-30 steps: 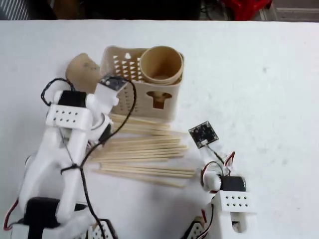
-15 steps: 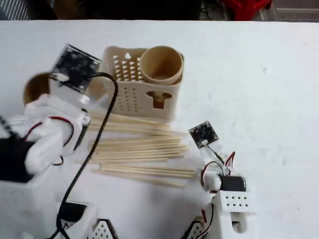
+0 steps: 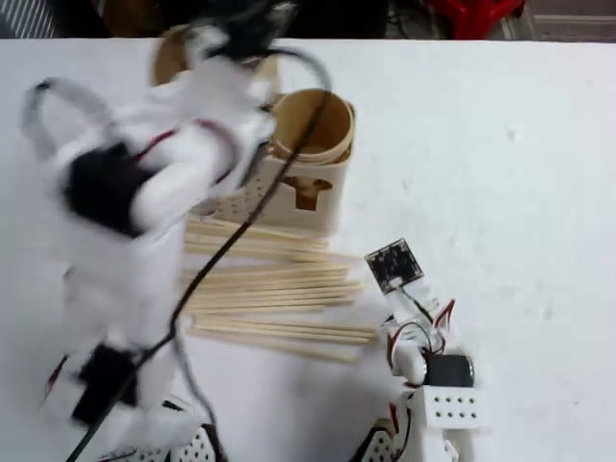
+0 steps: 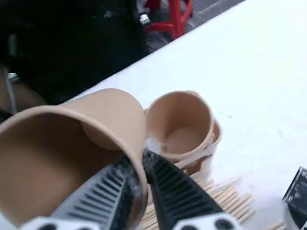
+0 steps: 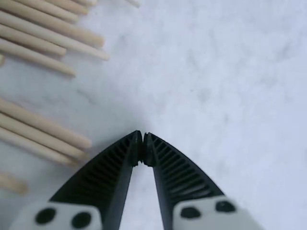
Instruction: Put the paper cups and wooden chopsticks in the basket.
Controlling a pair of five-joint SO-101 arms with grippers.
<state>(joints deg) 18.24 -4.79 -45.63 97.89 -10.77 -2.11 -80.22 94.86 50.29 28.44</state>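
Two cups: first cup (image 4: pixel 108 112) clamped at its rim in left hand (image 4: pixel 142 156), second cup (image 4: pixel 180 120) seated in one basket (image 3: pixel 298 197) just beyond, right hand (image 5: pixel 142 148) closed empty over desk (image 5: pixel 216 72), chopsticks (image 5: pixel 43 28) piled beside it, uncountable.

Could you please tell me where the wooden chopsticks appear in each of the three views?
High view: the chopsticks lie in a loose pile on the table, on the arms' side of the basket.
Left wrist view: chopsticks show just short of the basket, beyond the left gripper holding a paper cup.
Right wrist view: chopsticks lie near the shut right gripper.
Shared landmark: the white table.
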